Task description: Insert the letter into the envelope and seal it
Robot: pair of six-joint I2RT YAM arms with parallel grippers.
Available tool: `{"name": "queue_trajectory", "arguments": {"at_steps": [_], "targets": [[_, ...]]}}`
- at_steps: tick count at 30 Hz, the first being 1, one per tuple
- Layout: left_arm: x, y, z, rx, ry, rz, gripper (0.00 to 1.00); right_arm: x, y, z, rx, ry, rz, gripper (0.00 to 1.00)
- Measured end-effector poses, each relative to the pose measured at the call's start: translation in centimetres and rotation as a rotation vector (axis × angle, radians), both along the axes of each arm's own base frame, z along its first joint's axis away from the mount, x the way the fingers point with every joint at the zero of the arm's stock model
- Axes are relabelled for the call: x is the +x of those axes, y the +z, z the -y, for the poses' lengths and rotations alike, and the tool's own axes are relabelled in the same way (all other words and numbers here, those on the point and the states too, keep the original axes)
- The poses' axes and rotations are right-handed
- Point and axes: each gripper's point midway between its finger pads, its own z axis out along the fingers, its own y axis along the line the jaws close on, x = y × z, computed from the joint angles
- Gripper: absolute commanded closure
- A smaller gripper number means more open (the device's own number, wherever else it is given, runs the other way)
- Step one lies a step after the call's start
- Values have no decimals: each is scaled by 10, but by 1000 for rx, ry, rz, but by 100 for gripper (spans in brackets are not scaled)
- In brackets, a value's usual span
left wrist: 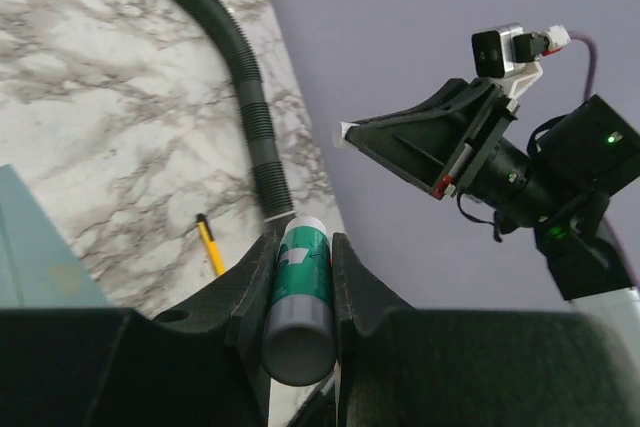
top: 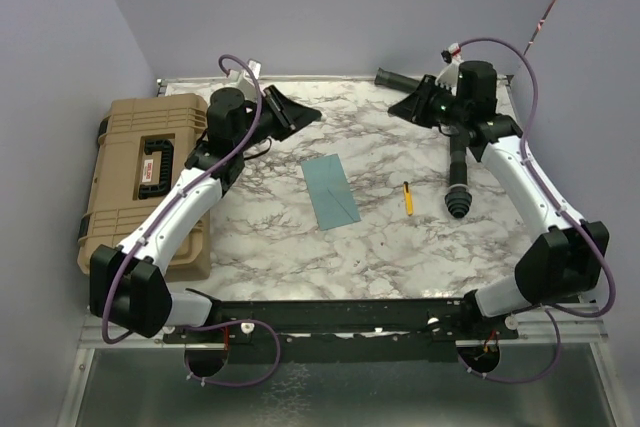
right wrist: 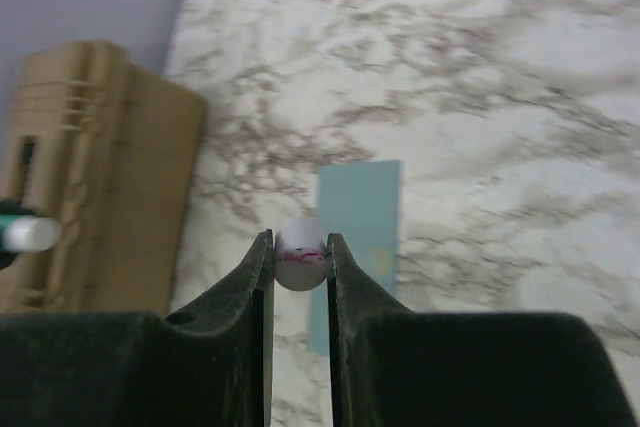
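The teal envelope [top: 330,190] lies flat near the middle of the marble table [top: 400,247]; it also shows in the right wrist view [right wrist: 362,232] and at the left edge of the left wrist view [left wrist: 35,247]. The letter is not in view. My left gripper [top: 308,115] hangs above the table's back left, shut on a green-and-white glue stick [left wrist: 298,287]. My right gripper [top: 398,107] faces it from the back right, shut on a small white round cap with red marks [right wrist: 301,255]. Both grippers are above and behind the envelope.
A tan tool case [top: 140,177] fills the table's left side. A yellow pencil [top: 408,197] lies right of the envelope, with a black ribbed hose [top: 458,182] beside it. Grey walls close in the back and sides.
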Motion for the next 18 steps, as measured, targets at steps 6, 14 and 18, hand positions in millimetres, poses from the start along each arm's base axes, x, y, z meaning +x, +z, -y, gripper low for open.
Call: {"name": "queue_trajectory", "arguments": {"at_steps": [6,14,18], "targets": [[-6,33,18,-157,-95,30,100,-43,77,-49,358,252,145,99],[-28,62,39,-233,-206,83,100,-79,91,-80,599,430,96,100],[-36,65,47,-235,-241,101,100,-89,110,-86,647,490,130,100]]}}
